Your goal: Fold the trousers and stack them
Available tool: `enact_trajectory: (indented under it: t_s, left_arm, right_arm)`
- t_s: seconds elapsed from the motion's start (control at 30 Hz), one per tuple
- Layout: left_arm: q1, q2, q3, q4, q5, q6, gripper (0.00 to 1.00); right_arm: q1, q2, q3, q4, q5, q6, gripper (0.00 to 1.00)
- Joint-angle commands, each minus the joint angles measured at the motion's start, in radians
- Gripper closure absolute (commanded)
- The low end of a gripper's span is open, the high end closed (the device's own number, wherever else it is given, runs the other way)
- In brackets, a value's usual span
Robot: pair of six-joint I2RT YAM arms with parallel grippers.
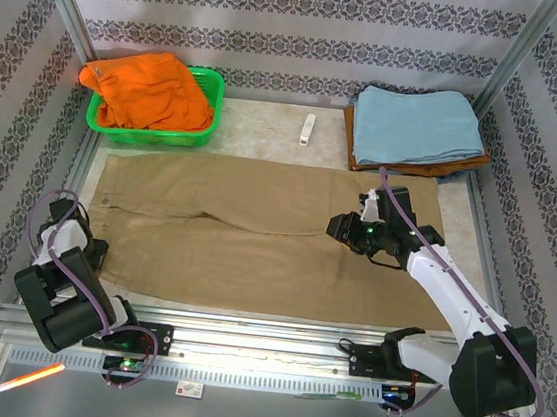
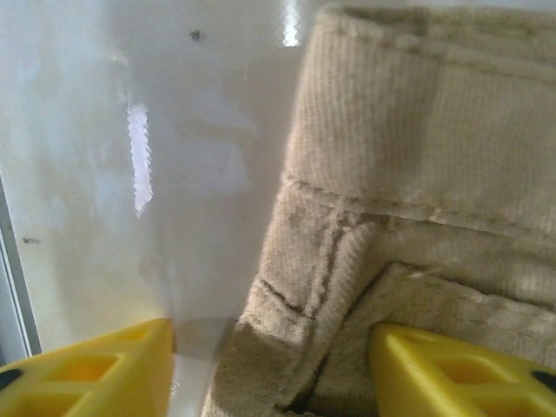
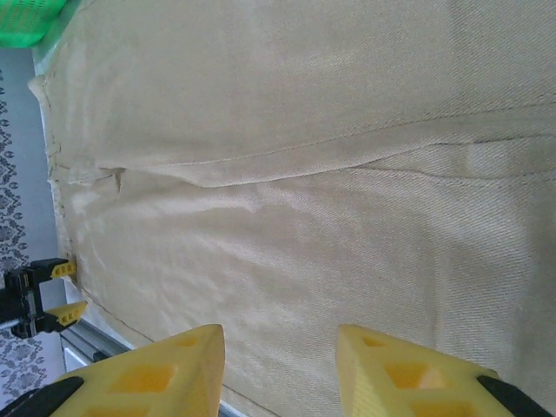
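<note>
The khaki trousers (image 1: pixel 255 236) lie spread flat across the table, waistband to the left and legs to the right. My left gripper (image 1: pixel 95 251) is low at the near left corner of the waistband. In the left wrist view its jaws (image 2: pixel 271 337) stand apart astride that corner of the trousers (image 2: pixel 417 156); one finger is over bare table, the other rests on cloth. My right gripper (image 1: pixel 340 226) hovers over the legs. It is open (image 3: pixel 278 339) with nothing between its fingers, above the smooth fabric of the trousers (image 3: pixel 304 174).
A green basket (image 1: pixel 156 135) holding an orange garment (image 1: pixel 151 93) stands at the back left. A light-blue folded cloth (image 1: pixel 418 129) lies on a brown one at the back right. A small white object (image 1: pixel 308 129) lies between them. A metal rail runs along the near edge.
</note>
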Motion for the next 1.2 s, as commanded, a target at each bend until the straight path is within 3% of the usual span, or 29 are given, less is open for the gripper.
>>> enact_trajectory:
  t_s: [0.0,0.27,0.6,0.9,1.17]
  left_arm:
    - [0.012,0.042,-0.038,0.147,0.058,0.039,0.52]
    - [0.013,-0.113,-0.083,0.147,0.142,0.045,0.59]
    - [0.012,-0.307,-0.044,0.019,0.185,0.048,1.00]
    - [0.010,-0.411,0.002,-0.019,0.290,0.028,1.00]
    - [0.003,-0.419,0.037,0.025,0.372,0.015,1.00]
  right_arm:
    - [-0.012,-0.015,-0.017,-0.032,0.005,-0.011,0.61]
    - [-0.062,-0.053,-0.025,-0.086,0.001,-0.025,0.61]
    - [-0.155,-0.114,-0.008,-0.157,-0.027,-0.053,0.61]
    - [-0.236,-0.214,-0.015,-0.370,0.045,-0.031,0.59]
    - [-0.272,-0.379,-0.182,-0.536,0.117,0.115,0.60]
